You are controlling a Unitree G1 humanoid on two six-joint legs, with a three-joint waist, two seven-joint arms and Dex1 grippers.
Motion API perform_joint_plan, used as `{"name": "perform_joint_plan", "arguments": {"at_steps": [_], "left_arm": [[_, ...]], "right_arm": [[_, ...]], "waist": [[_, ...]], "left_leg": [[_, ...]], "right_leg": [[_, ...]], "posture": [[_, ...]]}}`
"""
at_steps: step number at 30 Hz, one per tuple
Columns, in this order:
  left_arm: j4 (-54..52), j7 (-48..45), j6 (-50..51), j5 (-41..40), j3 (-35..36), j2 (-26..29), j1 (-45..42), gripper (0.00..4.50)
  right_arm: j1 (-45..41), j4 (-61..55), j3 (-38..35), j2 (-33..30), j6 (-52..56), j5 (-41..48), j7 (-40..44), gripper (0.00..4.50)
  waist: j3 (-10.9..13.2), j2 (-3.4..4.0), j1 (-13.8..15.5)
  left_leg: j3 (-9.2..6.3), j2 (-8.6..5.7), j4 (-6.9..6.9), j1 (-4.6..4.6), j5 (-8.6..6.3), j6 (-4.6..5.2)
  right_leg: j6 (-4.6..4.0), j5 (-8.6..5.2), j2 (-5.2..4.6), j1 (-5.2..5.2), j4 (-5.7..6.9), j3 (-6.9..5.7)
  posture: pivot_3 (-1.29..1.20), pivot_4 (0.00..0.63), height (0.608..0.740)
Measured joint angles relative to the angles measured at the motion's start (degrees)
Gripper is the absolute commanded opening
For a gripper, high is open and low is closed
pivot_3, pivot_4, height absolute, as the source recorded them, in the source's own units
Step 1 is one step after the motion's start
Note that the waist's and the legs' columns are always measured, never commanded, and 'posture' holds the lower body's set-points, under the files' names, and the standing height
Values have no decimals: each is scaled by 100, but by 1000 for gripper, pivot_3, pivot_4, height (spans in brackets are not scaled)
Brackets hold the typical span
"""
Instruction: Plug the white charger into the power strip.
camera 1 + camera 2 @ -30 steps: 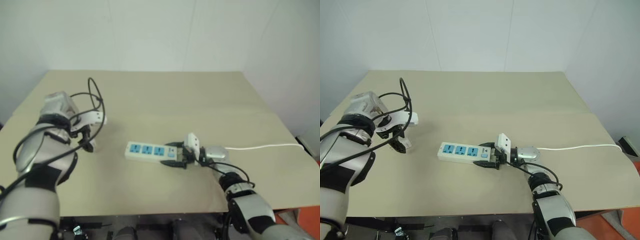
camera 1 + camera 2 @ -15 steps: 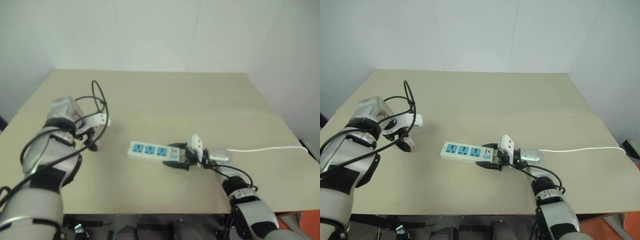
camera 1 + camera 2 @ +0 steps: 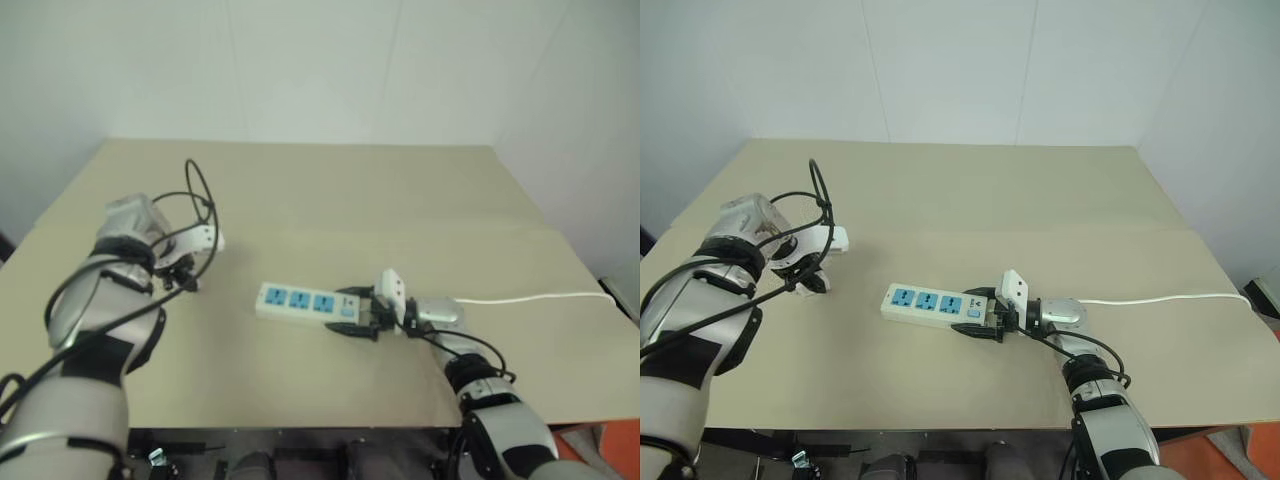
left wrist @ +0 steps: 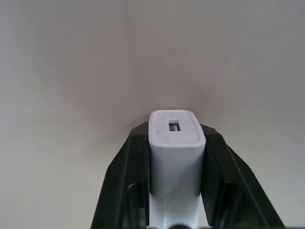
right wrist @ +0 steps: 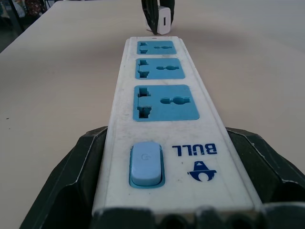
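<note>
The white charger (image 4: 176,152) stands on the table, far left of the power strip, its port end facing the left wrist camera. My left gripper (image 3: 812,282) points down at it and is shut on it, one black finger (image 4: 133,176) on each side. The power strip (image 3: 300,300) lies flat mid-table, a long white bar with three blue sockets (image 5: 163,101) and a switch (image 5: 146,163). My right gripper (image 3: 356,313) is shut on the strip's switch end, holding it by its long sides. In the right wrist view the charger (image 5: 164,21) stands just beyond the strip's far end.
A thin white cord (image 3: 535,296) runs from the strip's end to the table's right edge. The tan tabletop (image 3: 350,200) stretches back to a white wall. Black cables (image 3: 198,200) loop above my left wrist.
My left gripper's fingers have closed onto the white charger. The head camera shifted slightly. The right gripper and the strip have stayed where they were.
</note>
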Motion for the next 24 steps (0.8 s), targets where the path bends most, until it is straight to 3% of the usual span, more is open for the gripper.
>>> {"name": "perform_joint_plan", "arguments": {"at_steps": [5, 13, 24], "left_arm": [[-76, -337, -494, -809, 1002, 139, -295, 1014], [-1127, -852, -768, -3164, 3255, -1, -231, 1014], [-4346, -1301, 1157, -4933, 3560, -591, 1680, 1014]], "right_arm": [[-60, 83, 2, 16, 0, 0, 43, 3413], [-243, 360, 4, 47, -2, -10, 239, 3413], [-436, 632, 19, 47, 4, -18, 617, 3413]], "waist": [[0, 0, -4], [0, 0, -31], [-1, 1, -54]], "left_leg": [[0, 0, 1, 0, 0, 0], [2, 4, 0, 9, 0, 0], [1, 6, 2, 22, 0, 0]], "right_leg": [[0, 0, 0, 0, 0, -1], [-2, 1, 0, 5, 5, 0], [-32, 19, 1, 14, 10, 2]], "posture": [[0, 150, 740], [0, 150, 740], [0, 150, 740]]}}
